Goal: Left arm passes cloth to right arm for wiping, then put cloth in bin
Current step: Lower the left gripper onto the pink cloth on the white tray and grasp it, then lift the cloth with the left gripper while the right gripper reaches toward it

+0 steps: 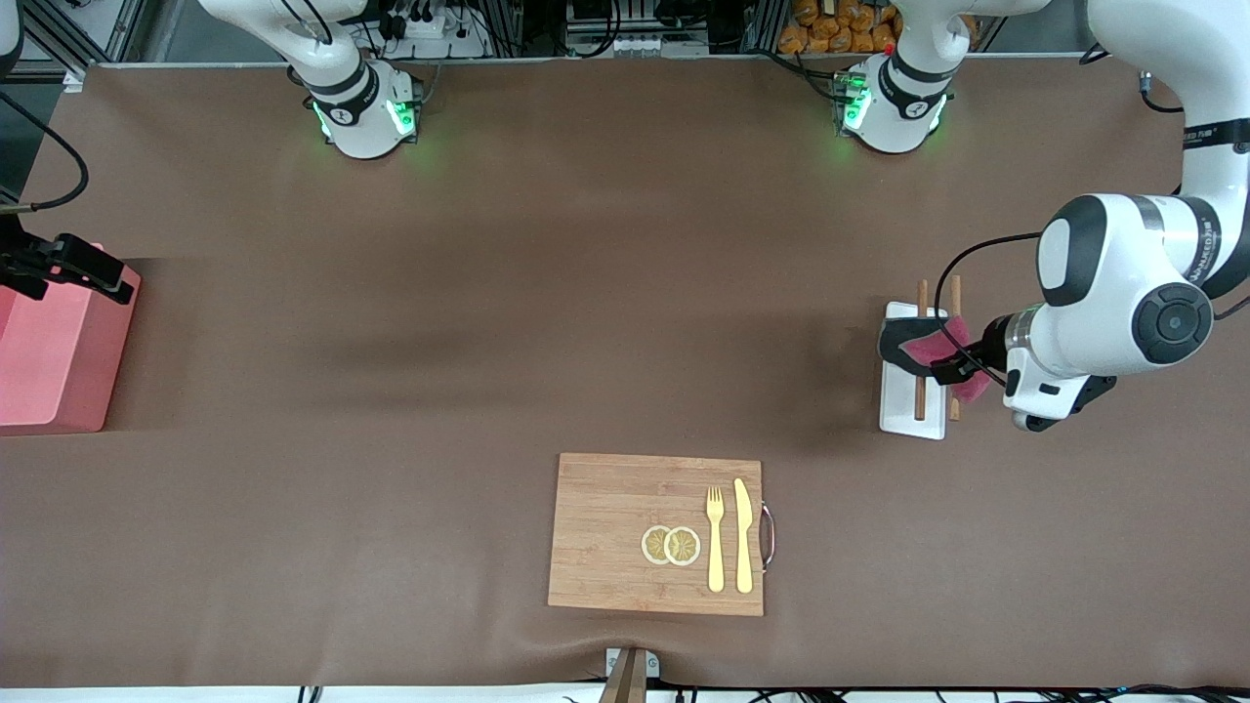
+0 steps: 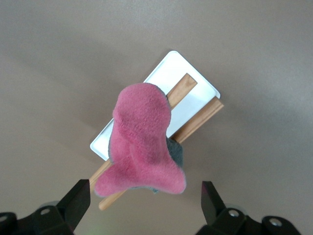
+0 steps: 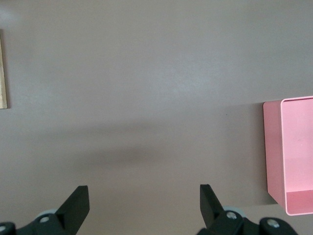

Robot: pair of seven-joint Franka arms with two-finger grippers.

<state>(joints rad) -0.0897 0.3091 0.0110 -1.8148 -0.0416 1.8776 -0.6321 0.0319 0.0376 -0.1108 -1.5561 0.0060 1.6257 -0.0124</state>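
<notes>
The cloth, magenta-red with a dark grey underside, lies draped over the white tray and its brown chopsticks at the left arm's end of the table. My left gripper hovers over it, open, and holds nothing. In the left wrist view the cloth lies across the chopsticks and the tray, and the left gripper has its fingers spread wide on either side. The pink bin stands at the right arm's end. My right gripper hangs over the bin's edge, open and empty; the bin shows there.
A wooden cutting board lies near the front camera and carries a yellow fork, a yellow knife and two lemon slices. Brown table surface lies between the tray and the bin.
</notes>
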